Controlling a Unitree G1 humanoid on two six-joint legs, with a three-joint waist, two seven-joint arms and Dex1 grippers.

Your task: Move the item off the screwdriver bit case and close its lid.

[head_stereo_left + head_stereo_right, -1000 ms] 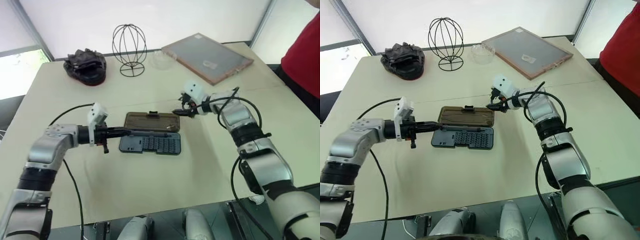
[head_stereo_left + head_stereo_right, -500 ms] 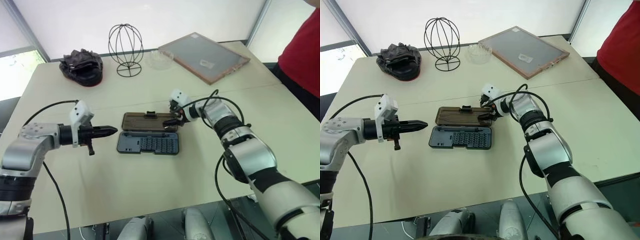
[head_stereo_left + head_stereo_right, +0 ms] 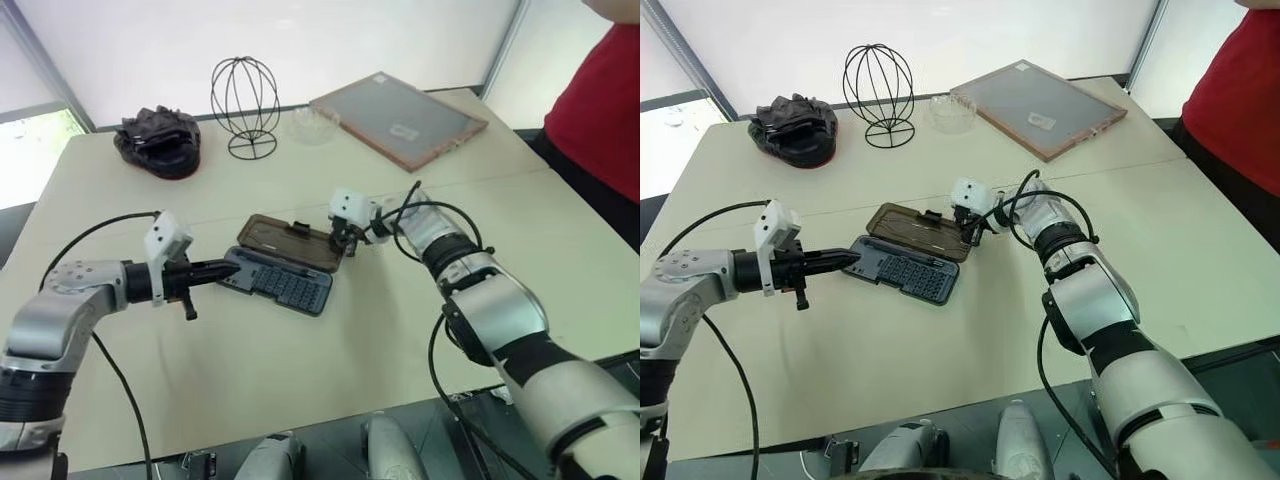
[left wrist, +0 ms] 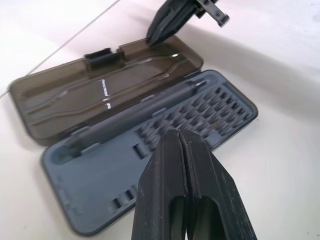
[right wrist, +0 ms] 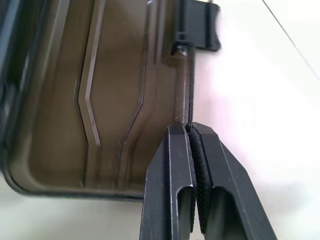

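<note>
The screwdriver bit case lies open and askew mid-table: its grey-blue tray (image 3: 287, 288) holds rows of bits, and a long dark driver handle (image 4: 142, 111) rests in the groove by the hinge. The smoky-brown lid (image 3: 283, 241) lies flat behind the tray, its black latch tab (image 5: 198, 25) on the far edge. My right gripper (image 3: 345, 243) is shut on the lid's far rim near one corner, as the right wrist view (image 5: 189, 127) shows. My left gripper (image 3: 228, 269) is shut and holds nothing, its tip in the air near the tray's left end. The item is out of view.
At the back of the table stand a black wire globe (image 3: 245, 105), a dark crumpled object (image 3: 158, 140), a clear dish (image 3: 313, 125) and a large framed grey board (image 3: 400, 115). A person in red (image 3: 600, 130) stands at the right edge.
My right gripper went from open to shut on the lid's rim. The case has swung askew and its left end is now nearer my left gripper's tip. The camera has also shifted.
</note>
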